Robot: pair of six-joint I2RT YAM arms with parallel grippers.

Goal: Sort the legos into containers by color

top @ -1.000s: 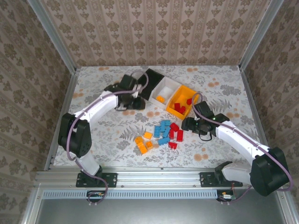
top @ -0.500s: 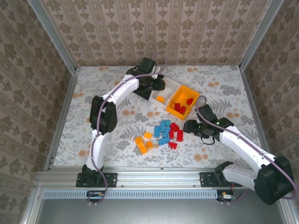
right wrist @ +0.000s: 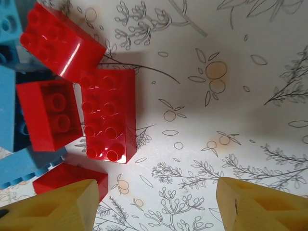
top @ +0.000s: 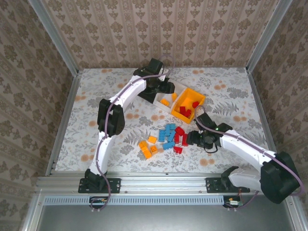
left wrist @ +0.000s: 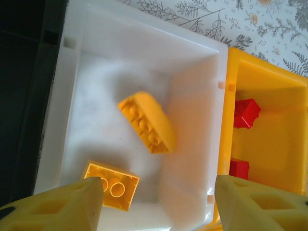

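My left gripper [top: 168,89] [left wrist: 159,207] hangs open over the white bin [top: 169,108] [left wrist: 192,62]. Nothing sits between its fingers. Two orange bricks lie in that bin: one tilted [left wrist: 147,122], one upside down [left wrist: 110,185]. The orange-yellow bin [top: 198,96] [left wrist: 269,82] beside it holds red bricks [left wrist: 246,113]. A black bin [left wrist: 24,96] is on the other side. My right gripper [top: 191,138] [right wrist: 156,207] is open, low over the table beside the loose pile, with a long red brick [right wrist: 108,115] just ahead of its left finger. The pile has red [top: 180,137], blue [top: 167,134] and orange [top: 148,147] legos.
Metal frame rails [top: 62,115] and patterned walls close in the table on three sides. Bare floral tabletop [right wrist: 216,120] lies right of the red bricks and around the pile.
The left arm swung from beside the black bin to over the white bin and opened; a second orange brick now lies there. The right gripper edged back toward its base.
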